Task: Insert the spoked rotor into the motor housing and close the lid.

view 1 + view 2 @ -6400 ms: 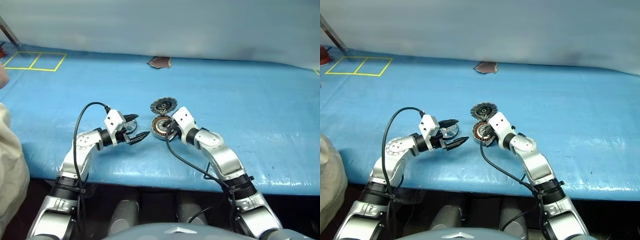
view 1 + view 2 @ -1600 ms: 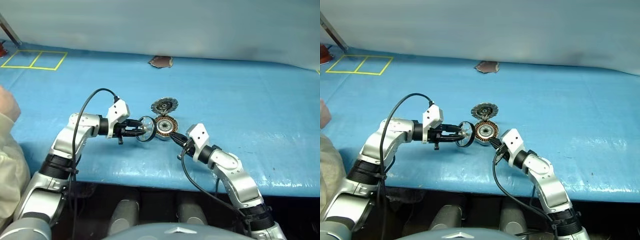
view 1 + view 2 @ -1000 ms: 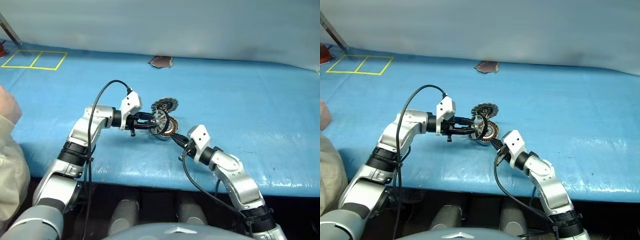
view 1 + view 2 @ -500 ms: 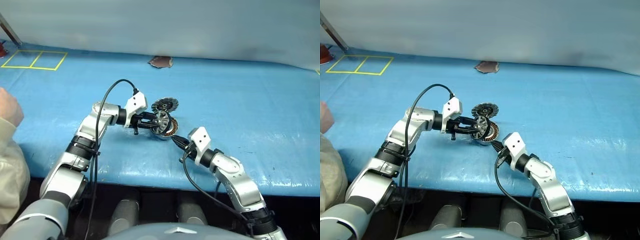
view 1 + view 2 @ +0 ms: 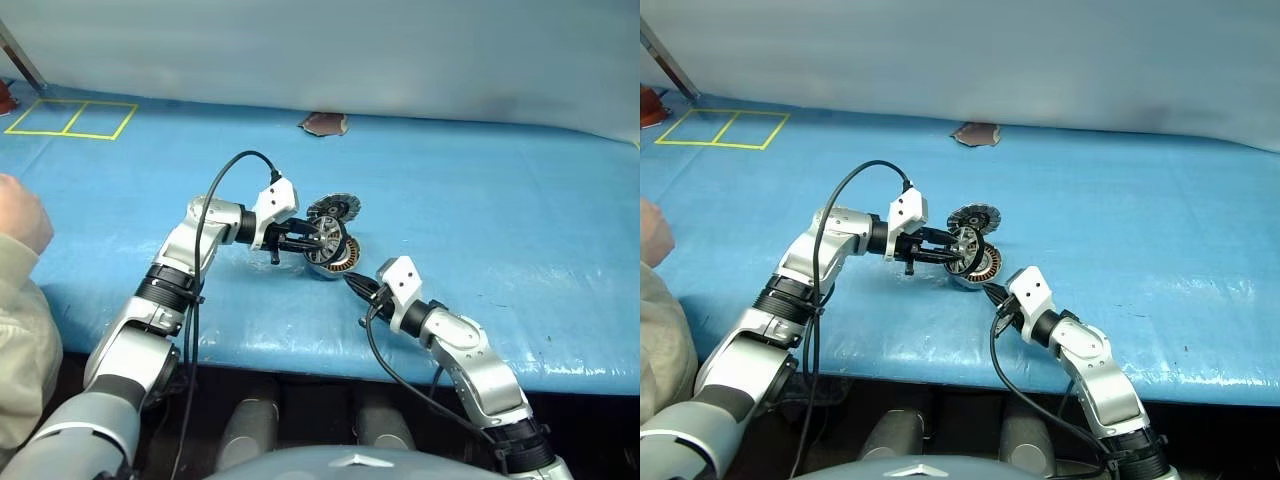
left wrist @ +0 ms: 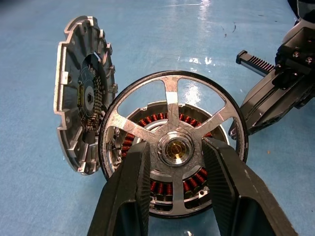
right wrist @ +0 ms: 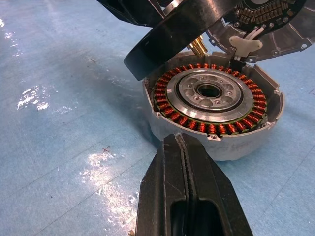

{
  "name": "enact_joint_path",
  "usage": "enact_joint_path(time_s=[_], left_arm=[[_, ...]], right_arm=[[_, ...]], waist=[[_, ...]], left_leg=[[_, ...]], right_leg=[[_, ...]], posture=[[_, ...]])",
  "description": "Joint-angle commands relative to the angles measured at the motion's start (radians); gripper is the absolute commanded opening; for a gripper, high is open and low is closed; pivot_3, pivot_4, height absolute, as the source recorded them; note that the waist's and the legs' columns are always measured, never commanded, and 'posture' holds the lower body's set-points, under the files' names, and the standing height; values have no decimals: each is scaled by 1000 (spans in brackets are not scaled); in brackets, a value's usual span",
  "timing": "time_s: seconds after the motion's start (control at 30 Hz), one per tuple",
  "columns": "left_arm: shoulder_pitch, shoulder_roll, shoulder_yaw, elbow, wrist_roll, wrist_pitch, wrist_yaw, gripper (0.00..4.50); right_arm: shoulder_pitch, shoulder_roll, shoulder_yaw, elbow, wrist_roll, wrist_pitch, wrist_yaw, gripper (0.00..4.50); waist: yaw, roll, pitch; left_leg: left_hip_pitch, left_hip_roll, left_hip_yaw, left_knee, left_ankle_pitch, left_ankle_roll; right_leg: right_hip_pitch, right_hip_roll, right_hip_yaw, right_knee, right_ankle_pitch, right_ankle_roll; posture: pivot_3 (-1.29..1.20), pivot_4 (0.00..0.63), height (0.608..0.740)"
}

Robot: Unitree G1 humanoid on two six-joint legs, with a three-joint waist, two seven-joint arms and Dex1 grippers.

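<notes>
The spoked rotor [image 6: 173,147] is held by its hub between the two black fingers [image 6: 129,191] of the left gripper [image 5: 318,238], whose jaws are partly open and clamped on either side of the hub. The rotor is held tilted, raised above the motor housing [image 7: 215,109] and partly over its open top, so that the copper-brown windings can be seen through the spokes in the left wrist view. The housing rests on the blue table covering [image 5: 500,200], its ring of windings and silver centre hub exposed. The lid [image 6: 81,125] is swung open and stands nearly upright at the far rim of the housing, its segmented inner face turned toward the rotor. The right gripper [image 5: 992,293] is seen with its jaws fully closed and nothing between them; its tip is placed just beside the near wall of the housing, though contact cannot be told. A person's hand [image 5: 22,215] is visible at the left edge of the table.
</notes>
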Motion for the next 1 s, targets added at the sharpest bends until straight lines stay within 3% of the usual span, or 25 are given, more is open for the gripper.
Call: enact_joint_path(time_s=[0.03,1.0], left_arm=[[-28,-9,16,-6,-10,-18,-11,1336],[-46,-37,5,29,18,-33,-15,1336]], right_arm=[[2,5,-4,-28,6,-19,-2,0],[2,2,-4,-30,5,-13,-6,0]], waist=[[0,0,0],[-3,0,0]], left_leg=[[0,0,0,0,0,0],[0,0,0,2,0,0]], right_leg=[[0,0,0,0,0,0],[1,0,0,0,1,1]], posture=[[0,150,740],[0,150,740]])
